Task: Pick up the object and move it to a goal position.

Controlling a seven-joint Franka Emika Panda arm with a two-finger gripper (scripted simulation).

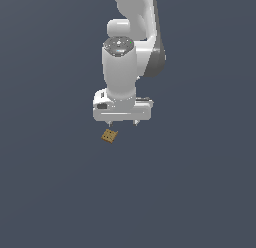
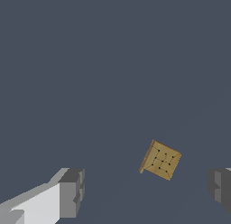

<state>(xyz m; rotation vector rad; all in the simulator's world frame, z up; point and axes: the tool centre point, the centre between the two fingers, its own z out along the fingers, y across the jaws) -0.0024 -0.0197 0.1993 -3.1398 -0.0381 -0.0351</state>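
Observation:
A tiny tan-brown square block [image 1: 109, 136] with a grid of dark dots lies on the flat dark grey floor. It sits turned at an angle, just below my gripper in the exterior view. My white gripper [image 1: 122, 123] points down, wide open and empty. The block lies under the finger on the exterior view's left. In the wrist view the block [image 2: 161, 160] shows between the two grey fingertips [image 2: 72, 192], nearer the one at the picture's edge [image 2: 220, 189]. The fingers do not touch it.
The plain dark grey floor [image 1: 50, 192] fills both views. The white arm [image 1: 130, 37] rises behind the gripper.

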